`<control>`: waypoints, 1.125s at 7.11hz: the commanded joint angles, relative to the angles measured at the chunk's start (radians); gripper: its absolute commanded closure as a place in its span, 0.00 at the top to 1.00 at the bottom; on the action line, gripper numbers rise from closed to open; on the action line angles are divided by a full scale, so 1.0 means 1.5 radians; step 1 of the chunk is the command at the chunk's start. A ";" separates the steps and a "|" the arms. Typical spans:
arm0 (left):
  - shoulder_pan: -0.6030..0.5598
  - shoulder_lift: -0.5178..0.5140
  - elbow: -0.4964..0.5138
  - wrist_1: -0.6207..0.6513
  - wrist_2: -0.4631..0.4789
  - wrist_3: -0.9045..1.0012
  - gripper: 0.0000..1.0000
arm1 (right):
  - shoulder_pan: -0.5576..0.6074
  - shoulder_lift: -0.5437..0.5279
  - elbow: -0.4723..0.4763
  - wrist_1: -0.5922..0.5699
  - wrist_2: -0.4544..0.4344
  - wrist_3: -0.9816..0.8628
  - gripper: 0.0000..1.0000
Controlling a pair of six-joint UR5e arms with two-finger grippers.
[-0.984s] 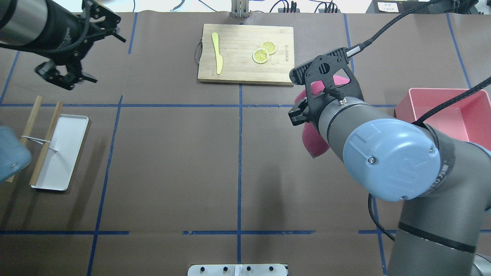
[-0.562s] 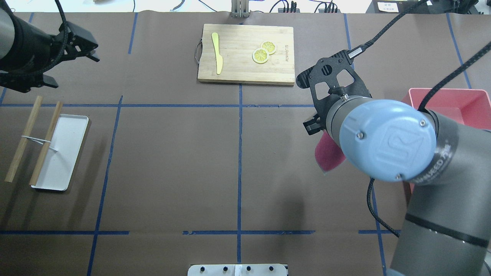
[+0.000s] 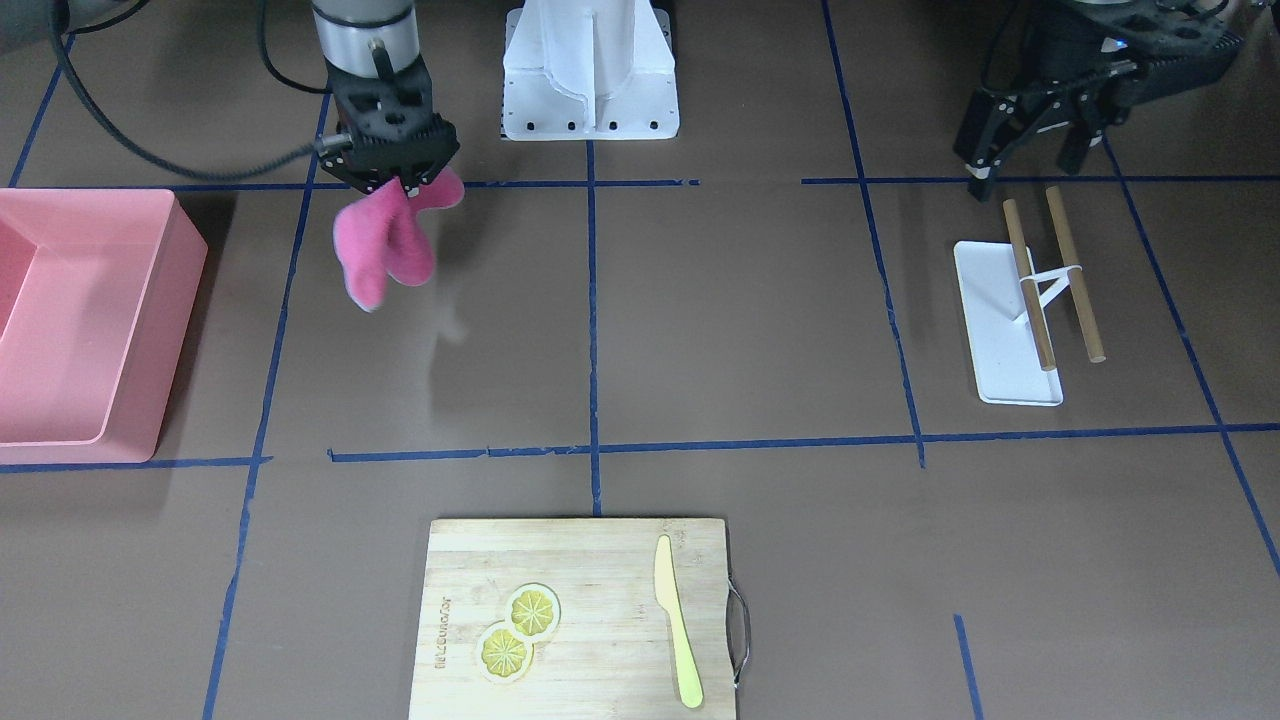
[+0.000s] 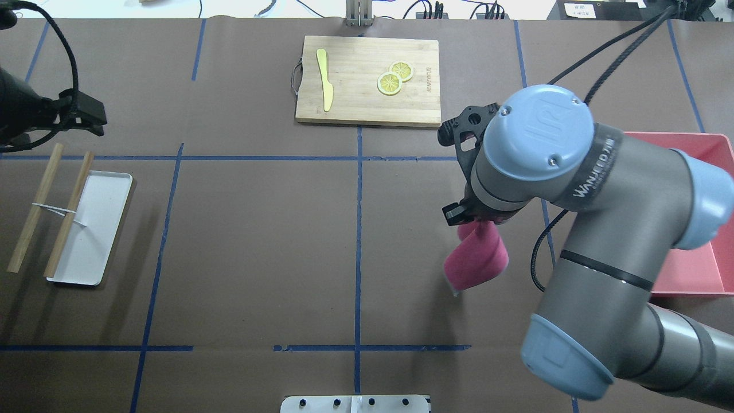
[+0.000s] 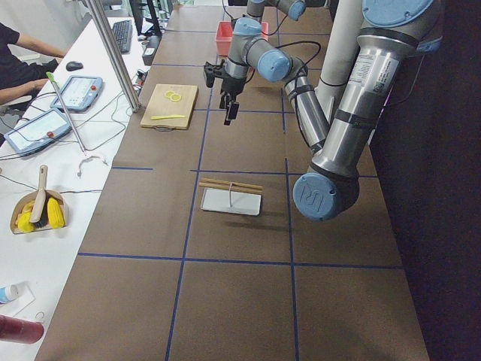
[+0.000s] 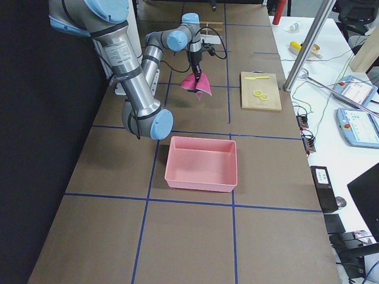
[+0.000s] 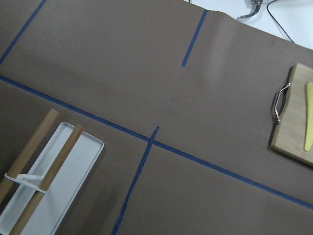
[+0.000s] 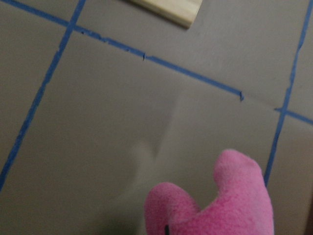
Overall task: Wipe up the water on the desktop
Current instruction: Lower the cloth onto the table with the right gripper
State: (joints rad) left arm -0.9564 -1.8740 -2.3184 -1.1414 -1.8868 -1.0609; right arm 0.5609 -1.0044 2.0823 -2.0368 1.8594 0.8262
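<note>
The desktop point(image 4: 258, 246) is dark brown with blue tape lines; it also shows in the front view point(image 3: 740, 320). I cannot make out water on it. My right gripper point(image 3: 400, 182) is shut on a pink cloth point(image 3: 385, 245) that hangs folded well above the desktop, right of centre in the overhead view point(image 4: 476, 261). The cloth's lower lobes fill the bottom of the right wrist view point(image 8: 220, 205). My left gripper point(image 3: 1030, 150) is open and empty, held high over the table's left end beside the wooden sticks.
A pink bin point(image 4: 688, 287) stands at the right end, close to the right arm. A bamboo cutting board point(image 4: 367, 109) with a yellow knife and lemon slices lies at the far middle. A white tray point(image 4: 97, 229) with two wooden sticks lies at the left.
The right arm has swung the pink cloth from near the cutting board toward the robot's side of the table. The left arm has drawn back toward the left edge.
</note>
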 commanded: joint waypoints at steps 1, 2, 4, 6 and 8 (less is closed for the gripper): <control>-0.039 0.010 0.002 0.028 -0.004 0.102 1.00 | -0.026 -0.020 -0.075 0.090 0.100 0.084 0.00; -0.074 0.031 -0.005 0.036 -0.013 0.183 1.00 | -0.042 -0.041 -0.080 0.145 0.099 0.132 0.00; -0.185 0.032 0.015 0.084 -0.107 0.364 1.00 | -0.065 -0.044 -0.125 0.161 0.111 0.152 0.00; -0.198 0.033 0.023 0.085 -0.108 0.386 1.00 | -0.046 -0.046 -0.173 0.167 0.110 0.151 0.00; -0.199 0.032 0.022 0.085 -0.109 0.386 1.00 | 0.032 -0.047 -0.240 0.204 0.118 0.148 0.00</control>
State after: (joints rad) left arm -1.2517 -1.8243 -2.2861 -1.0146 -2.0496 -0.4848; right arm 0.5435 -1.0745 1.7894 -1.7512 2.0292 1.0521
